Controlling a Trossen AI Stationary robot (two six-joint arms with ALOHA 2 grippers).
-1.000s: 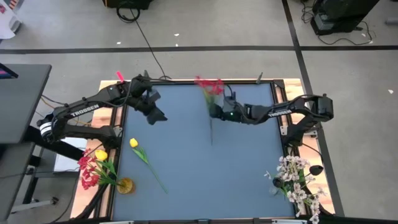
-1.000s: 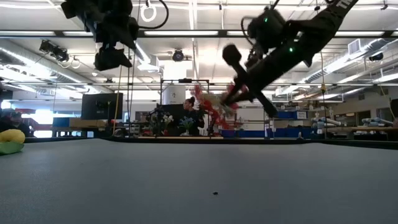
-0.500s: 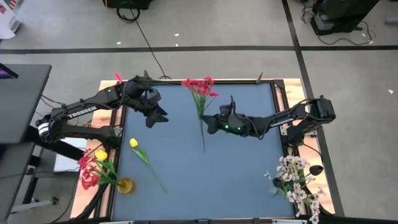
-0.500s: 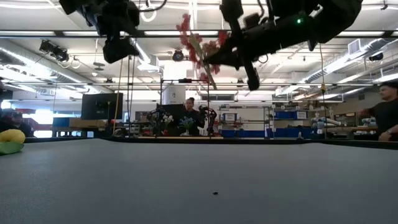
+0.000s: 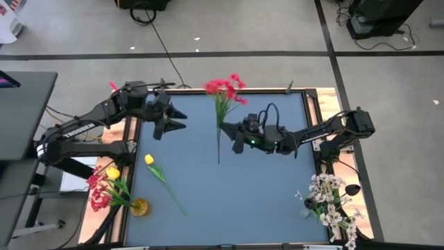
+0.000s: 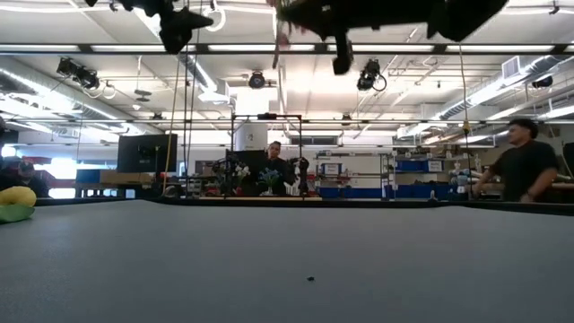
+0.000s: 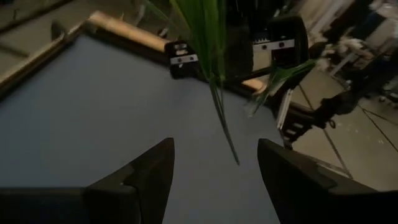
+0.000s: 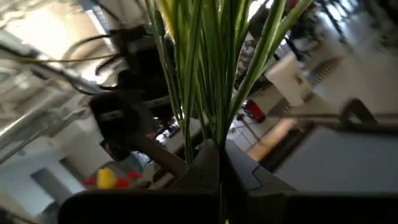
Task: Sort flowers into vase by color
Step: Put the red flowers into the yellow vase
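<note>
Two vases [image 5: 139,207], one loose yellow tulip [image 5: 149,160], one held red stem [image 5: 223,87]

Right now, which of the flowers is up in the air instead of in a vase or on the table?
The red flower, held by the right gripper. The yellow tulip lies loose on the table.

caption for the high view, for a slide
Right gripper holds a red flower above the table; left gripper open nearby.

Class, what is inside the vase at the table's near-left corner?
The vase holds red flowers and one yellow tulip. Their stalk ends inside it cannot be made out.
</note>
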